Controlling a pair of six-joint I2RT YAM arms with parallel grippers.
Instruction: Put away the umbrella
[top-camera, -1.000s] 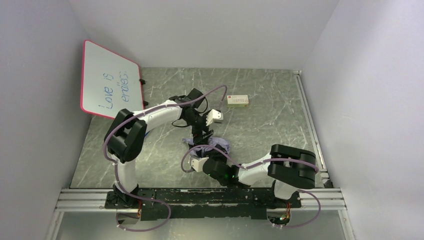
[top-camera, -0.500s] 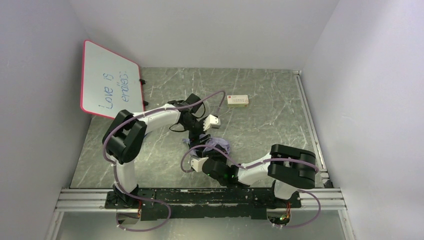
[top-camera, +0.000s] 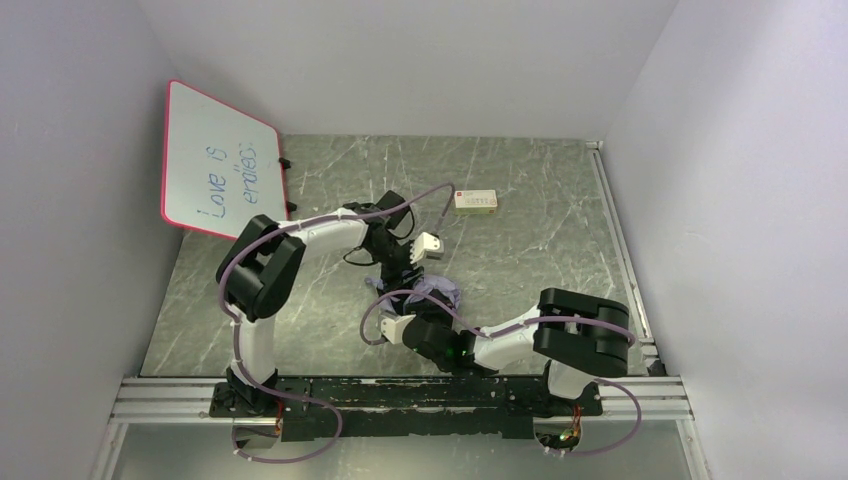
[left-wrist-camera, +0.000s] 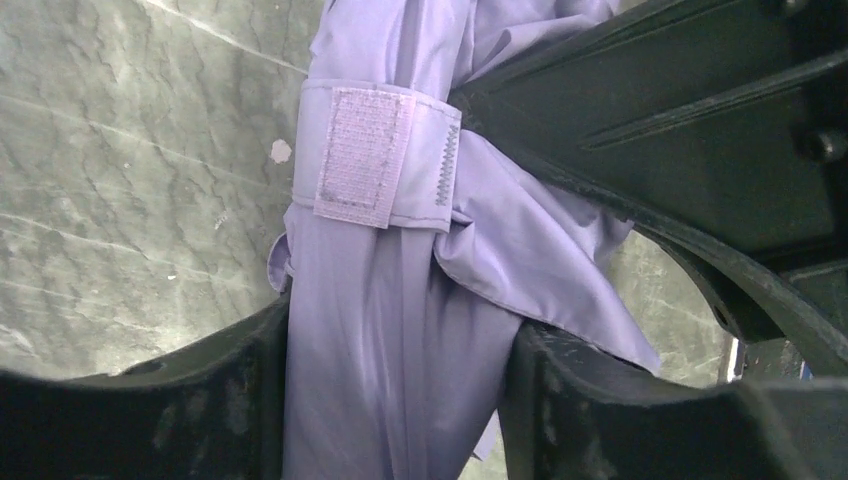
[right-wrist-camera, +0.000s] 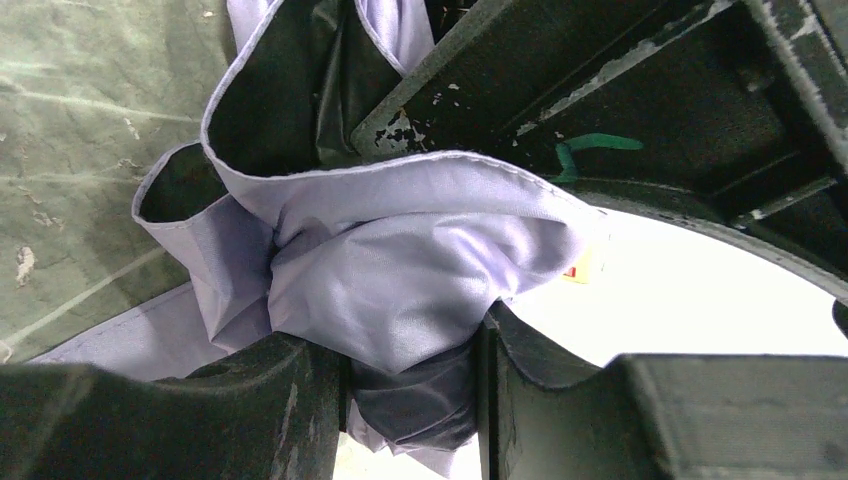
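left gripper (left-wrist-camera: 395, 400), right gripper (right-wrist-camera: 410, 395) both clamp umbrella (left-wrist-camera: 520, 235)

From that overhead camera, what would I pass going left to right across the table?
Red-framed whiteboard → bunched lavender umbrella → small pale box, which lies farther back.

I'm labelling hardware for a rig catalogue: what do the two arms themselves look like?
The left arm and right arm share white tubular links, chunky black joint housings and thin mauve cables. Pincer fingers are matte black.
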